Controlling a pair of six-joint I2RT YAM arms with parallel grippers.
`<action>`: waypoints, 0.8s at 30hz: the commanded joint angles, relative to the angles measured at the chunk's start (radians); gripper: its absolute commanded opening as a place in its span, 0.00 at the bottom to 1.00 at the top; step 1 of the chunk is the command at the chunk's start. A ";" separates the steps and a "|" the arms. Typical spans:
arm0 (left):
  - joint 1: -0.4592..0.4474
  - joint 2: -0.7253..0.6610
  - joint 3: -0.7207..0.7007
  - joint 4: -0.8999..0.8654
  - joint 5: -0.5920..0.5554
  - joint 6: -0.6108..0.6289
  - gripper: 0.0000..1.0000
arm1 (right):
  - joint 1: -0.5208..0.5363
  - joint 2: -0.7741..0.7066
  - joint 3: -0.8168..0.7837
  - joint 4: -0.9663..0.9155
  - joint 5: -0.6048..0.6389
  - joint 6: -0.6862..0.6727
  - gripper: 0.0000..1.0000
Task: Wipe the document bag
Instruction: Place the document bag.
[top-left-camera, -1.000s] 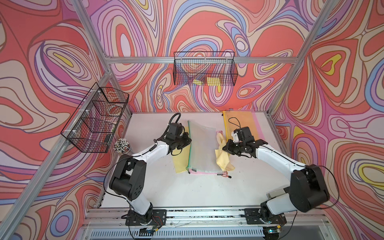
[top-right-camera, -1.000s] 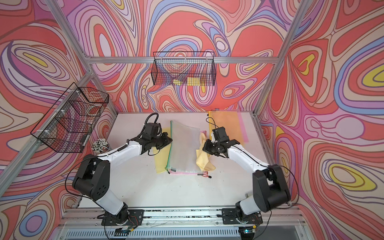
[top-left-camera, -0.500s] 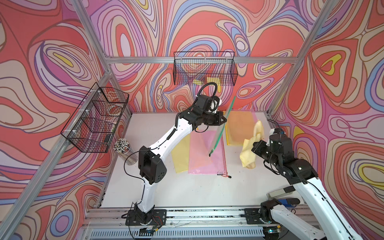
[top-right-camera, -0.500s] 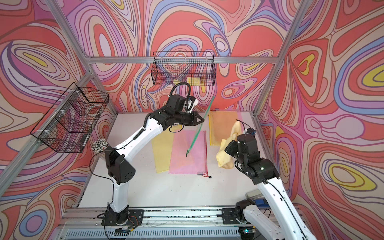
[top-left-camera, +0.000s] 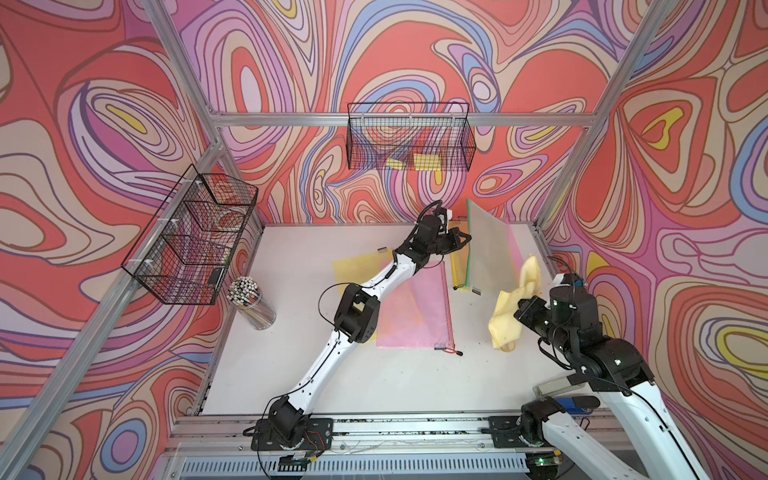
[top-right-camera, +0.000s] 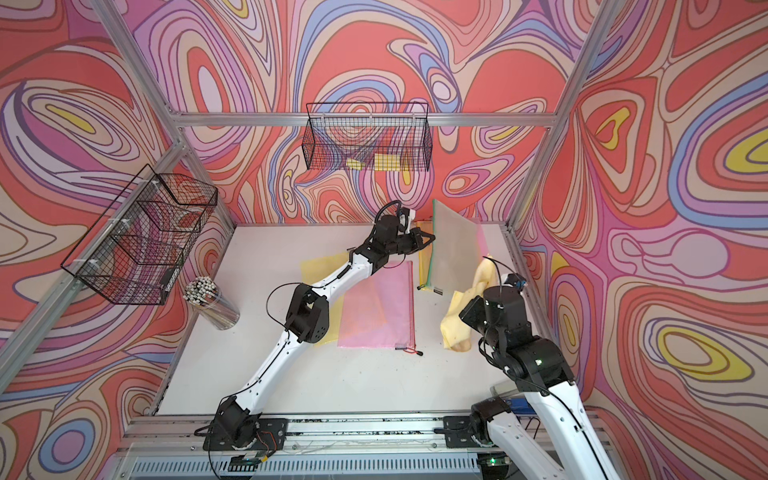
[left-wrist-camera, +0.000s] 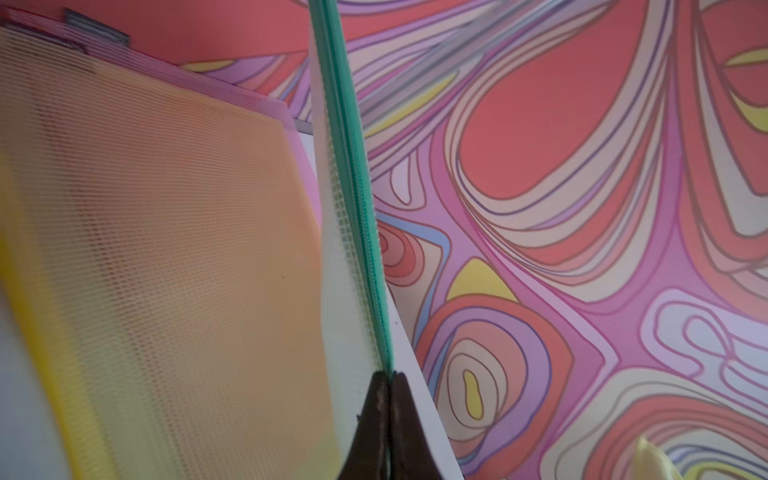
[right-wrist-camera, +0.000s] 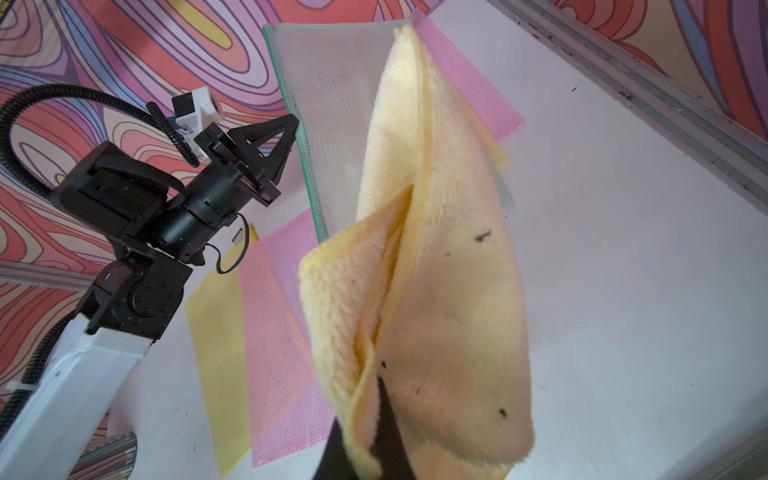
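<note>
Upper right of centre in both top views, the left end effector pinches the clear bag by its green zip edge, holding it upright. The right end effector clamps a yellow cloth nearby. The bag seems wiped and is being laid on the bags at the back right; next, the left gripper must let it go.

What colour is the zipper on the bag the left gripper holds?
Green zipper, clearest in the left wrist view.
</note>
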 joint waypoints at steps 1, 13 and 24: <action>0.017 0.029 0.038 0.153 -0.196 -0.019 0.00 | -0.003 0.009 -0.014 0.006 -0.040 -0.006 0.00; 0.091 0.074 0.022 0.090 -0.098 0.016 0.99 | -0.003 0.099 -0.048 0.121 -0.137 -0.011 0.00; 0.155 -0.688 -0.941 0.088 -0.222 0.365 0.99 | -0.003 0.310 -0.116 0.346 -0.339 -0.018 0.00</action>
